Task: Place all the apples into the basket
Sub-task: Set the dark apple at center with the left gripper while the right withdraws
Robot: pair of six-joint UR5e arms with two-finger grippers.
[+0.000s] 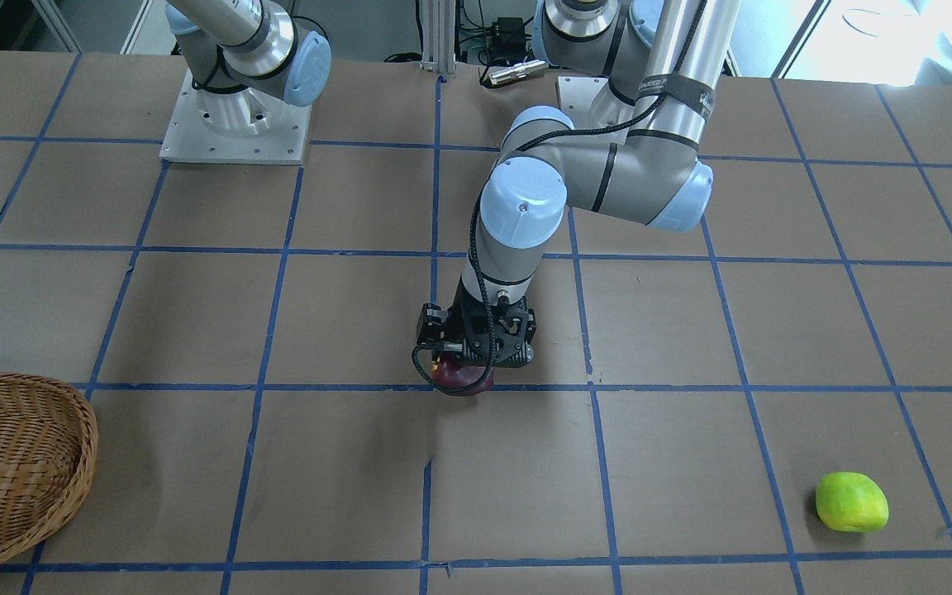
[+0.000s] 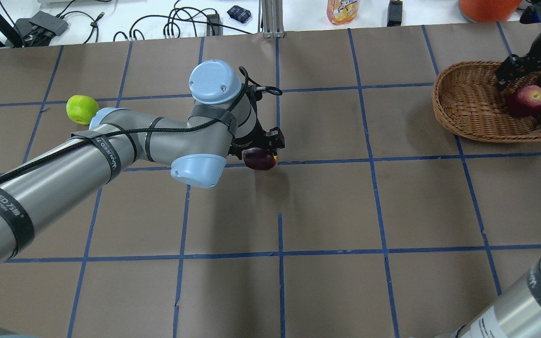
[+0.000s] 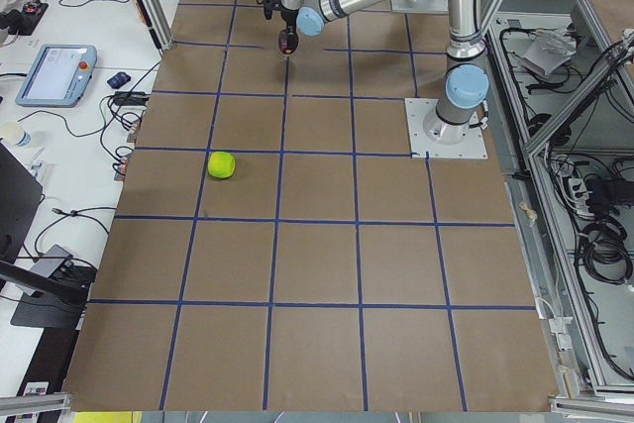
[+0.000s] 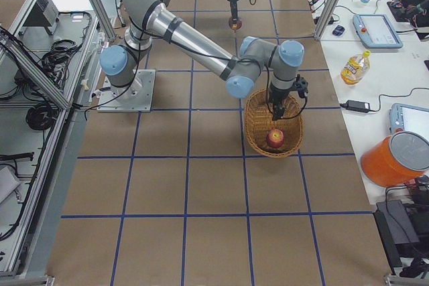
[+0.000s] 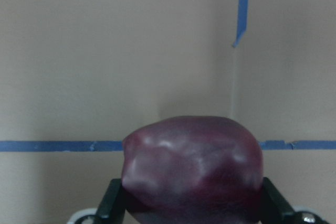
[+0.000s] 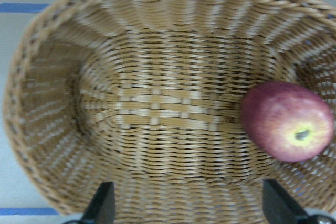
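My left gripper [image 1: 476, 364] is shut on the dark maroon apple [image 1: 464, 380] near the table's middle; in the left wrist view both fingers [image 5: 113, 205] press its sides [image 5: 191, 166]. The red apple [image 2: 526, 100] lies in the wicker basket [image 2: 444, 108] at the far right. My right gripper [image 2: 524, 80] hangs just above the basket, open and empty; its wrist view shows the red apple [image 6: 289, 121] on the basket's floor, off to one side of the fingers [image 6: 102, 205]. The yellow-green apple [image 2: 81, 109] sits alone on the table at the far left, beside my left arm.
Blue tape lines grid the brown table. An orange bucket [image 2: 486, 7] and a drink bottle [image 2: 343, 9] stand past the far edge, among cables. The right arm's base plate [image 1: 236, 124] is bolted to the table on the robot's side.
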